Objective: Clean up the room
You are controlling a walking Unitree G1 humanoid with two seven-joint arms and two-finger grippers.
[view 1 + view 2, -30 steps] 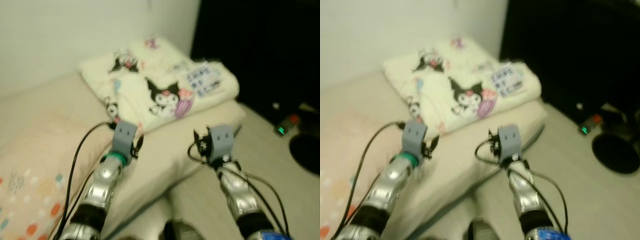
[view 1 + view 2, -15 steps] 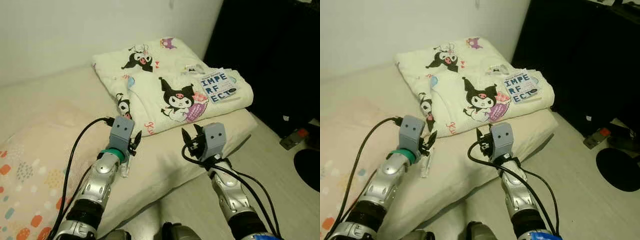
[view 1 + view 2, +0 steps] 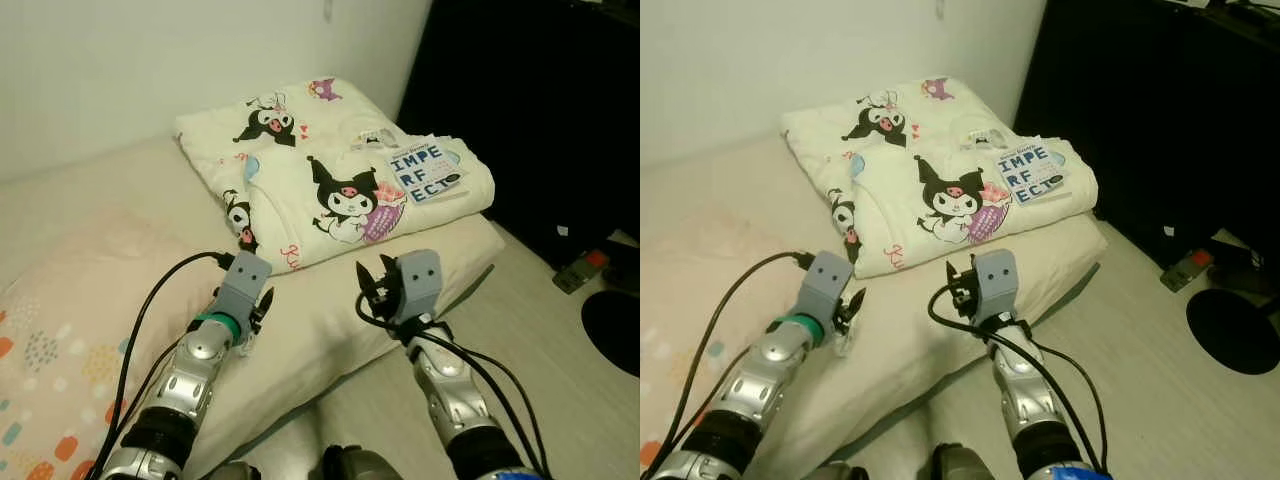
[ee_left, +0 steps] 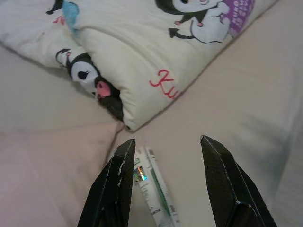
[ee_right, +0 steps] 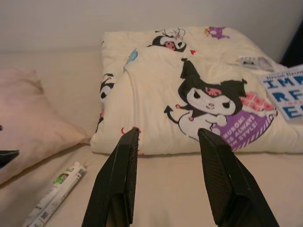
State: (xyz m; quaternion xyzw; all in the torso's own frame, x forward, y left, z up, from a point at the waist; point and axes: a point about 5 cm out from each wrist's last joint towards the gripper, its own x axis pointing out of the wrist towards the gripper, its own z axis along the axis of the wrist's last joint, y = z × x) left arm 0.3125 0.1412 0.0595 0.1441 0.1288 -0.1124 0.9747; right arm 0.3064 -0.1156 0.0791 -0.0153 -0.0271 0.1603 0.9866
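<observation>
A white tube with green print (image 4: 154, 185) lies on the cream mattress (image 3: 330, 310), just short of a folded cartoon-print blanket (image 3: 330, 170). My left gripper (image 4: 166, 141) hovers low over the tube, open, with the tube beside one fingertip (image 4: 124, 151). The tube (image 5: 54, 191) also lies off to the side in the right wrist view. My right gripper (image 5: 168, 131) is open and holds nothing, facing the blanket over the mattress's near edge. A booklet printed "IMPERFECT" (image 3: 425, 172) rests on the blanket.
A pale pillow with coloured dots (image 3: 70, 320) lies at my left. A white wall (image 3: 150, 60) stands behind the bed. Dark furniture (image 3: 540, 100) rises at the right. A small device with lights (image 3: 583, 270) and a black round object (image 3: 615, 330) sit on the floor.
The head view swung and lost its blur. Both arms keep nearly the same pose, and my left gripper sits slightly lower over the tube.
</observation>
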